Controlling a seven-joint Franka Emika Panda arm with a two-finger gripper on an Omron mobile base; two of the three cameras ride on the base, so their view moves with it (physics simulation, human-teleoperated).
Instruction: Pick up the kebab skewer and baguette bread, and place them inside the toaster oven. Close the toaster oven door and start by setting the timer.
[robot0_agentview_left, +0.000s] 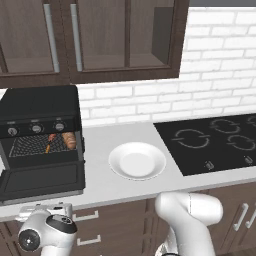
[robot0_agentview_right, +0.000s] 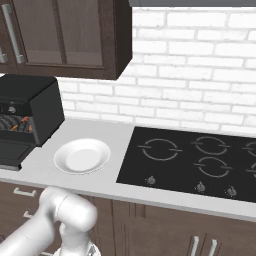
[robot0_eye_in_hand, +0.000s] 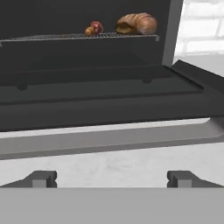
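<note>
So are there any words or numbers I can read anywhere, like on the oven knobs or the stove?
No words or numbers can be read anywhere.
Toaster oven knobs: small pale marks around them, too blurred to read.
Cooktop: only ring outlines for the burners and small knobs at the front, no lettering.
White plate, brick wall and cabinets: no text.

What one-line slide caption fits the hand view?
Open gripper faces the lowered toaster oven door; kebab skewer and baguette bread lie on the rack.
</note>
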